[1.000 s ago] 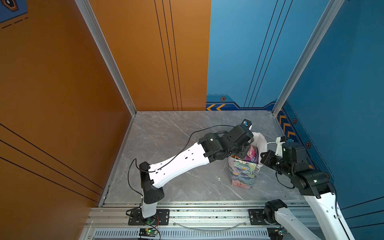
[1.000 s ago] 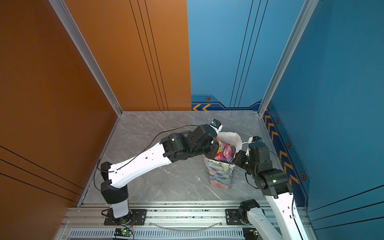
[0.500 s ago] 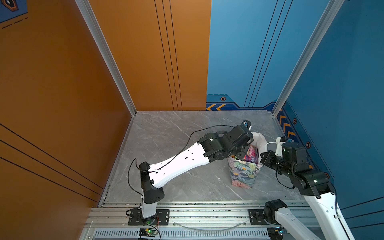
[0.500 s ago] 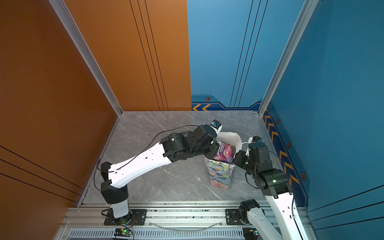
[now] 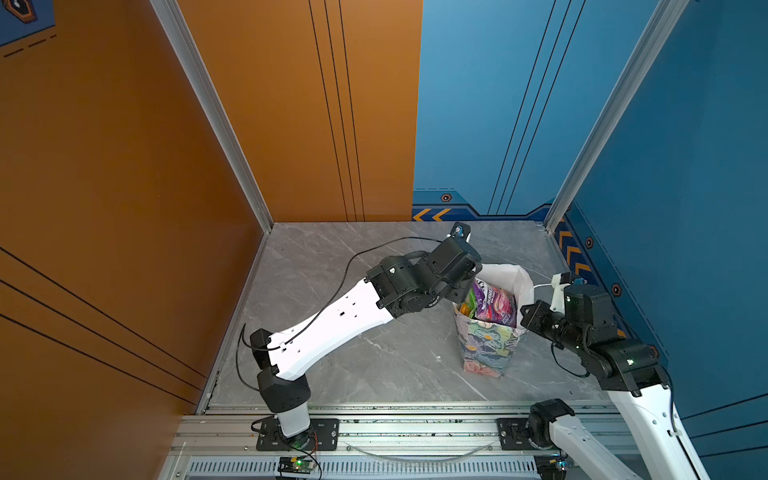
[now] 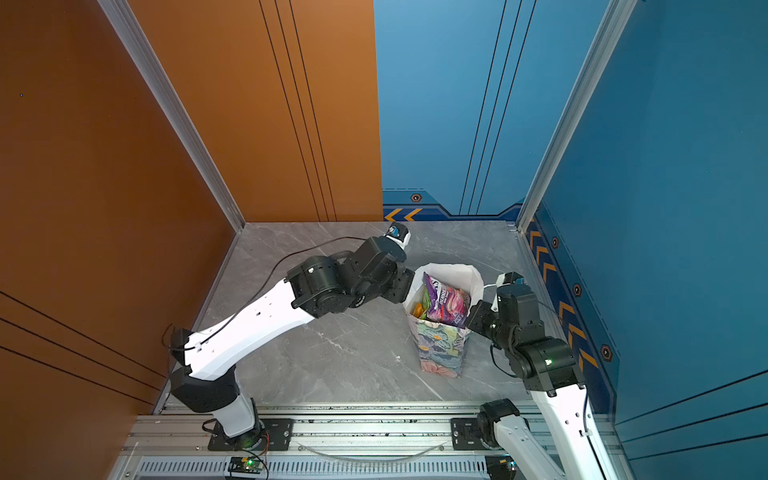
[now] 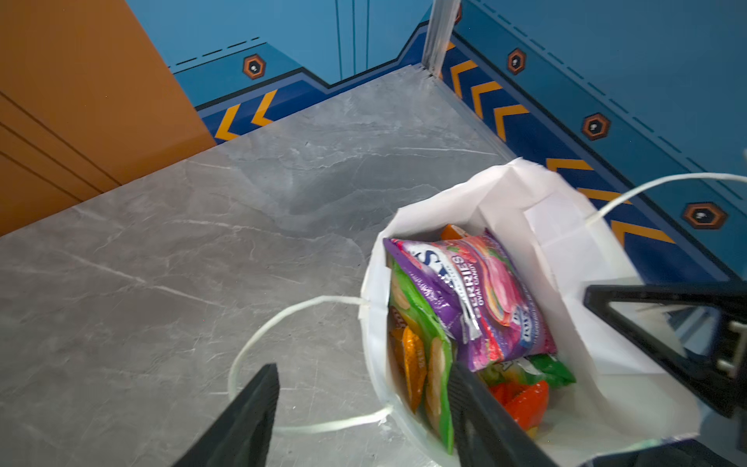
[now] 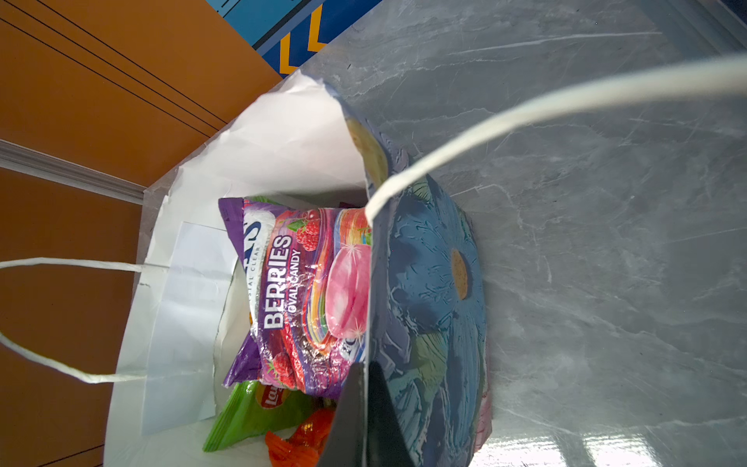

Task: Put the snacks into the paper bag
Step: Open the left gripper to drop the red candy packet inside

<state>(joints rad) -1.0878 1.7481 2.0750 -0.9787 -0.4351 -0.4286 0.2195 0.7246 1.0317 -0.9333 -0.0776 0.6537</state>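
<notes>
Although the mouth of the paper bag [image 5: 488, 349] hides whatever lies deepest, the job looks all but finished. The bag stands upright on the grey table [image 5: 353, 365], right of centre in the lower half of both top views, with an arm on either side. Inside it the snacks are stacked. A purple berries packet [image 7: 485, 299] lies on top, a green crisps bag [image 7: 428, 343] stands against the wall beside it, and orange-red sachets [image 7: 525, 404] sit lower down. No packet shows on the bare table in any view, so by my reading nothing is left to fetch. The left gripper [image 7: 362, 366] sits at the bag's rim on the left side of the top views with its jaws wide and nothing between them. One finger is over the snacks and the other outside, above the white cord handle [image 7: 258, 347]. The right gripper [image 8: 366, 404] is pinched tight on the bag's printed wall at the lower centre of the right wrist view, seemingly holding the mouth open. What probably remains is for the left arm to lift clear and the right to let go without tipping the tall, light bag.
</notes>
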